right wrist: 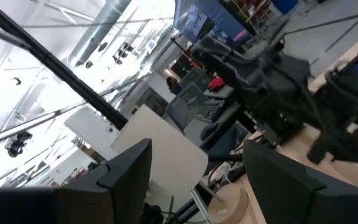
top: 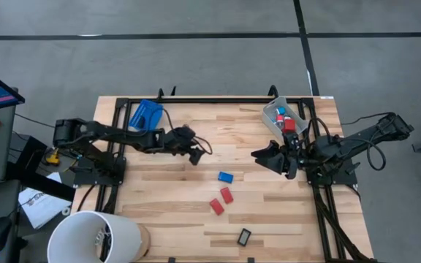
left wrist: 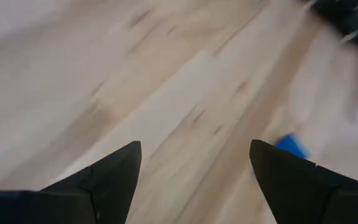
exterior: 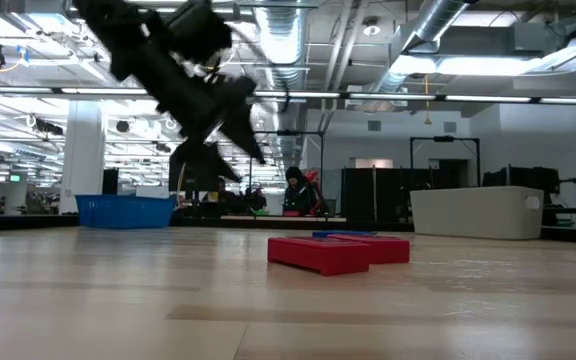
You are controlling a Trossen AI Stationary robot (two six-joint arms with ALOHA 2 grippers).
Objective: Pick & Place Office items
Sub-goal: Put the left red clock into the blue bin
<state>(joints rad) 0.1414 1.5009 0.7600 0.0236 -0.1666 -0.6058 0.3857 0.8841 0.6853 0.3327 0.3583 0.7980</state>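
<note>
On the wooden table lie a blue block (top: 226, 176), two red blocks (top: 227, 195) (top: 216, 207) and, near the front edge, a black rectangle (top: 244, 236). In the low view the red blocks (exterior: 318, 253) lie flat on the table. My left gripper (top: 194, 152) stands open, tilted downward over bare wood to the left of the blue block (left wrist: 291, 146), with nothing between its fingers (left wrist: 194, 146). My right gripper (top: 271, 157) hangs open and empty above the table's right half, beside the clear bin (top: 275, 111).
A blue tray (top: 146, 115) sits at the far left and the clear bin at the far right holds red and blue pieces. A white bucket (top: 93, 237) stands at the near left corner. Bare wood lies between the two grippers.
</note>
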